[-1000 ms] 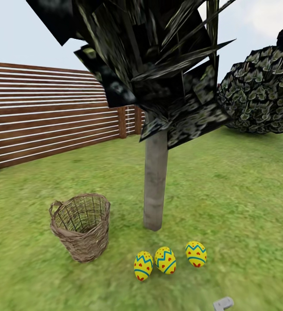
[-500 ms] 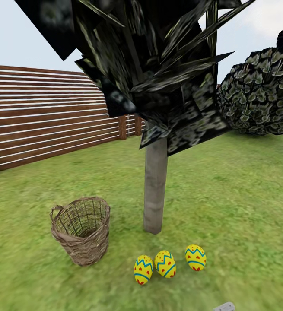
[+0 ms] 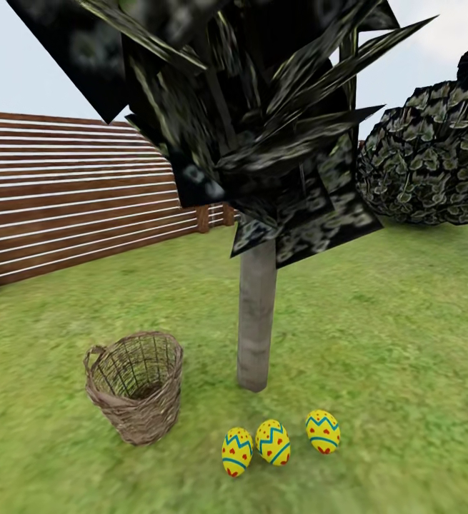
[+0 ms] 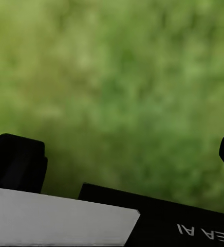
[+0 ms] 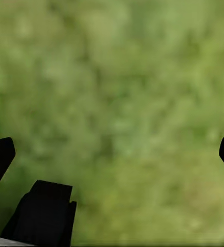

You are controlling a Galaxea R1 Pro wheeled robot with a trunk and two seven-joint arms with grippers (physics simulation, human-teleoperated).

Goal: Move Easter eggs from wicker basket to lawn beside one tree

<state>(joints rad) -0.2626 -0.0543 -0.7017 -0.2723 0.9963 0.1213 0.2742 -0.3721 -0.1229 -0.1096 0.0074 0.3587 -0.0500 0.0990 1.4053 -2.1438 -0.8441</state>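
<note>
Three yellow Easter eggs with blue zigzags lie on the lawn in a row in front of the tree trunk: the left egg, the middle egg and the right egg. The left and middle eggs nearly touch. Left of the trunk stands the wicker basket, upright, with nothing visible inside. My left gripper is open over blurred grass. My right gripper is open over grass too, nothing between its fingers.
The tree's dark canopy hangs low over the trunk. A ball-shaped bush stands at the back right. A brown slatted fence runs along the left and back. Open grass lies all around the eggs and basket.
The whole head view has shifted, so basket, eggs and trunk sit slightly lower in the picture. The grey arm part at the bottom edge has slid out of view. The eggs have not moved.
</note>
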